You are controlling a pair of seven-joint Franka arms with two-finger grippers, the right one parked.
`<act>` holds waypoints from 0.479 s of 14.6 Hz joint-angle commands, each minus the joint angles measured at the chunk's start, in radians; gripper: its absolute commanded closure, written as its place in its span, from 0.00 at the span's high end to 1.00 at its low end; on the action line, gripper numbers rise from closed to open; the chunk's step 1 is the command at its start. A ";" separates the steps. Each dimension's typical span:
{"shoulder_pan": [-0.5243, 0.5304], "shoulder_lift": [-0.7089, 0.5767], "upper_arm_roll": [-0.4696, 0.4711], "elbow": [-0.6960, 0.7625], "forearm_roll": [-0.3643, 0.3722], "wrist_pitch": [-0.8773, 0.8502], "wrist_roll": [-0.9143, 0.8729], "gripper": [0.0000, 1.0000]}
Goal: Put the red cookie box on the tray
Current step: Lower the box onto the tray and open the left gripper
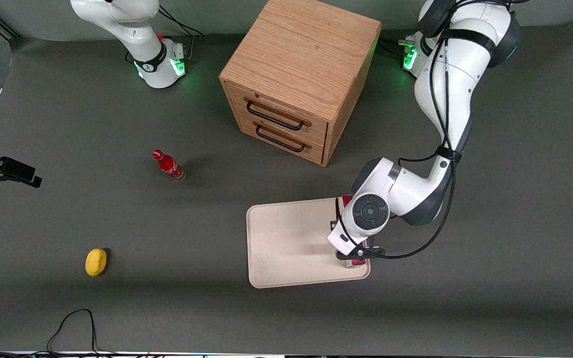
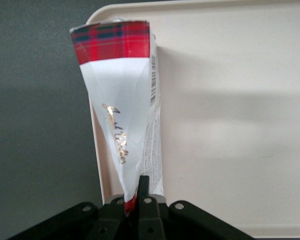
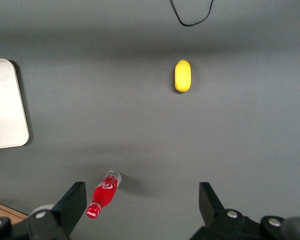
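Red cookie box (image 2: 122, 100) gripped at one end by gripper (image 2: 137, 200), jaws clenched on it, over tray (image 1: 286, 243) edge nearest working arm

Free room and obstacles: the gripper (image 1: 353, 258) is positioned low over the tray (image 1: 286, 243) at the edge toward the working arm's end, shut on the red cookie box (image 2: 125, 105), so that edge is occupied while the remaining tray surface is left bare. The wooden drawer cabinet (image 1: 299, 74) stands farther from the front camera than the tray. The red bottle (image 1: 168, 165) and the yellow object (image 1: 96, 261) lie well apart, toward the parked arm's end.
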State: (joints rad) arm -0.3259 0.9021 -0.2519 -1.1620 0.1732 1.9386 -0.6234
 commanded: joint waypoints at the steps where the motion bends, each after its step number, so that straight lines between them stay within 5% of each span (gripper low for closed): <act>1: -0.005 -0.028 0.010 -0.028 0.009 0.019 -0.018 0.00; 4: 0.001 -0.028 0.011 -0.028 0.006 0.017 -0.012 0.00; 5: 0.011 -0.029 0.010 -0.028 0.002 0.019 -0.010 0.99; 7: 0.025 -0.038 0.010 -0.027 0.000 0.011 -0.009 1.00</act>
State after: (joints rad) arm -0.3132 0.9003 -0.2466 -1.1637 0.1732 1.9462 -0.6235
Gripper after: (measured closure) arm 0.811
